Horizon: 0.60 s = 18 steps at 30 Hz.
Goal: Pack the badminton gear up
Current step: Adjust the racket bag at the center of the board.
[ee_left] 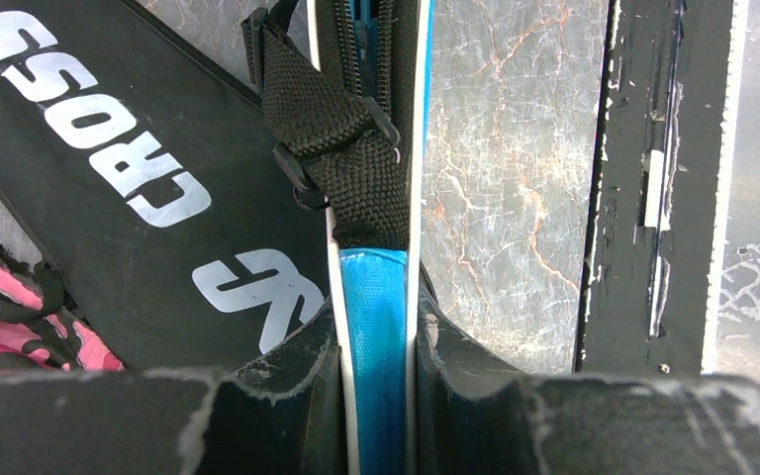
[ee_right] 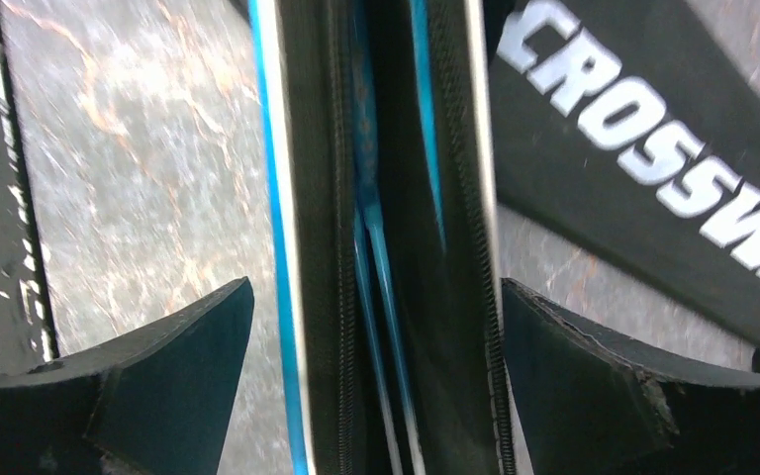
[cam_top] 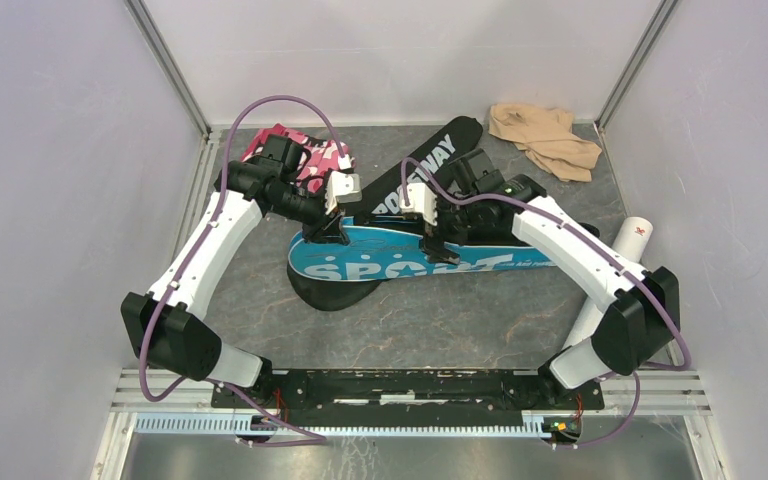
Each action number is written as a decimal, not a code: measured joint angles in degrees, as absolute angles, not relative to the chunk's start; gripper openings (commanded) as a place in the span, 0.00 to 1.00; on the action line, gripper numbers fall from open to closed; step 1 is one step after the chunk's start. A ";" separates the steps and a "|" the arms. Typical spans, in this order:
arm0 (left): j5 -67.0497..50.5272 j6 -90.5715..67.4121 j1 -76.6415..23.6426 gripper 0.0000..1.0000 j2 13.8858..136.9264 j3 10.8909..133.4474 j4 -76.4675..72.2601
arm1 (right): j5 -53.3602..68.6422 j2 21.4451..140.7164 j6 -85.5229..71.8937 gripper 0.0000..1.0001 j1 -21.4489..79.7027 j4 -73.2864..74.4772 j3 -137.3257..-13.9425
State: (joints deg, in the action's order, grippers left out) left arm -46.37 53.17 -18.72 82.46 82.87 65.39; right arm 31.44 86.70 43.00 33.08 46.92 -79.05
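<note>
Across the middle of the table (cam_top: 430, 335) lies the blue "SPORT" cover (cam_top: 410, 262), the largest piece in play. It partly overlaps the black "CROSSWAY" cover (cam_top: 430, 165), which lies flat behind it and runs toward the back wall. Whether the black one holds anything cannot be told.

Off to the right, close beside the blue cover's right end, the white tube (cam_top: 628, 245) lies on the table, half hidden by the right arm. No shuttlecocks show in any view.

The zip (ee_right: 341, 297) along the blue cover's edge gapes under the right wrist camera. Inside it run thin blue and white lines that look like a racket frame (ee_right: 371, 257) (a judgement, since the picture is blurred).

The left gripper (ee_left: 381, 346) is pinched narrow on the blue cover's edge, just below a black webbing strap (ee_left: 332, 139). The right gripper (ee_right: 376, 327) stands wide, one finger either side of the open edge and clear of it, holding nothing.

As I read it, packing is partway. One racket seems bagged but the zip is not yet closed, and the black cover, tube and shuttlecocks remain to be dealt with.
</note>
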 measured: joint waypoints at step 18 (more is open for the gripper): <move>-49.71 54.17 -19.05 0.72 83.20 85.52 65.89 | 27.07 85.10 53.04 0.00 28.21 48.71 -73.43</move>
